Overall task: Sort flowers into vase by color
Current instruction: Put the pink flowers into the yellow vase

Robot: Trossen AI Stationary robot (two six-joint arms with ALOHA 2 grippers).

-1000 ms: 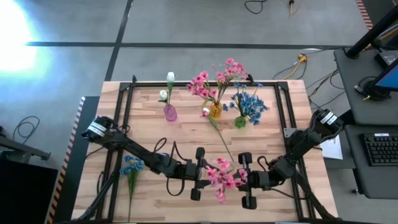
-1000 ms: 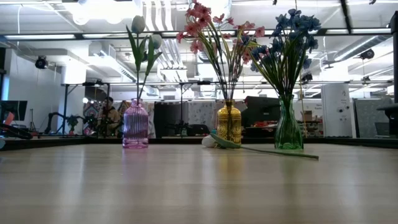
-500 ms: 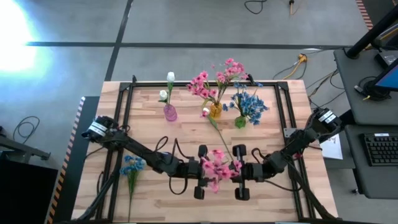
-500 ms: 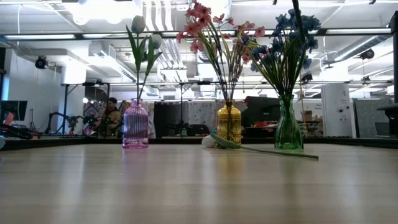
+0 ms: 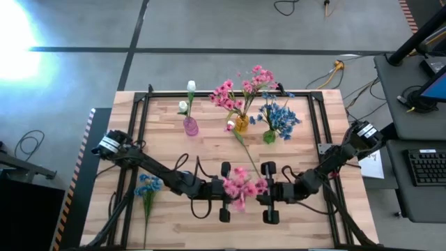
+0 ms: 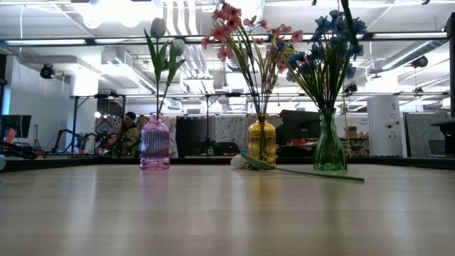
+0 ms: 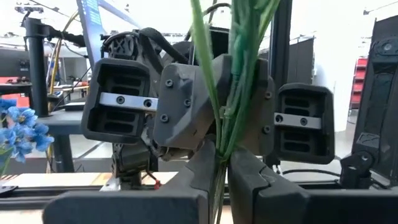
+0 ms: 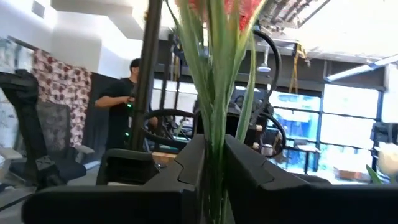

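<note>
Overhead, table-level, 2 wrist close-ups

Off-task items you can see — wooden table [image 5: 167, 150] | keyboard [image 5: 426, 167] on the desk to the side | cables [image 5: 345, 77] on the grey floor | a person [image 8: 127, 106] standing in the room behind — dark top.

The pink blossoms [image 5: 240, 185] covered both sets of fingertips from above, so the grip on the stems could not be read there. In the left wrist view the stems [image 7: 225, 93] ran off the upper edge, flowers unseen. The right wrist view cut the blossoms at its edge. The low view caught neither gripper.
</note>
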